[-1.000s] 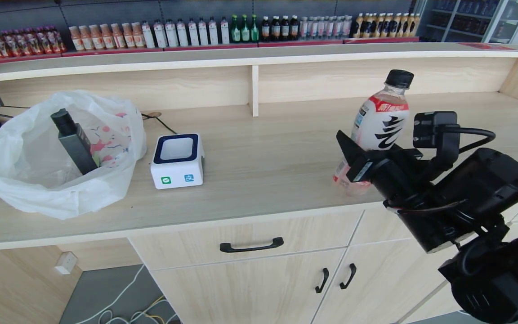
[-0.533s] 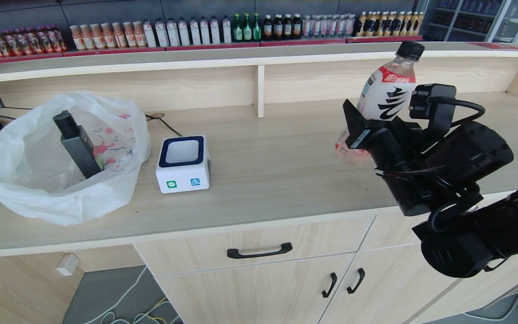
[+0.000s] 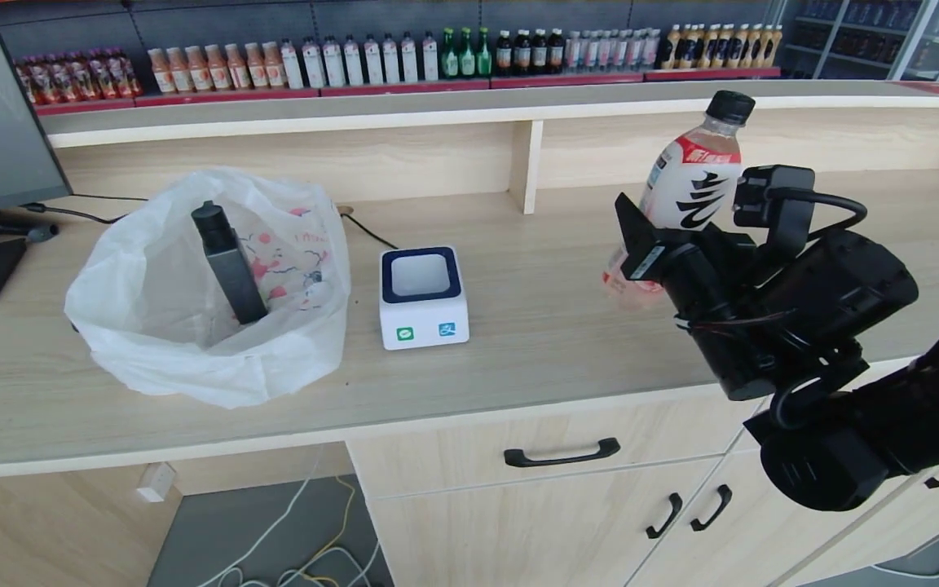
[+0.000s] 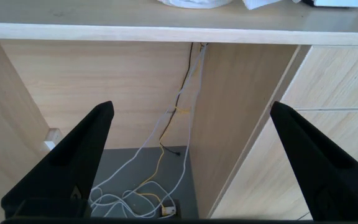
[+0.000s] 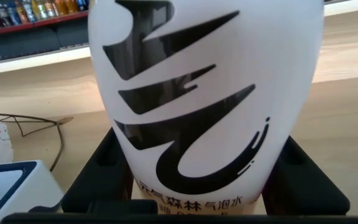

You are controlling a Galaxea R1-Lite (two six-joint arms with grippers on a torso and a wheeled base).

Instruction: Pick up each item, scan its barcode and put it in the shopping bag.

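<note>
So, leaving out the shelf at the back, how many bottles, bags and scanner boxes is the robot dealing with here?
shopping bag: 1
scanner: 1
bottles: 2, the drink bottle held in the right gripper and the dark bottle standing in the shopping bag
Total: 4

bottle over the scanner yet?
No, the right gripper holds the bottle above bare counter, well off to the robot's right of the scanner.
</note>
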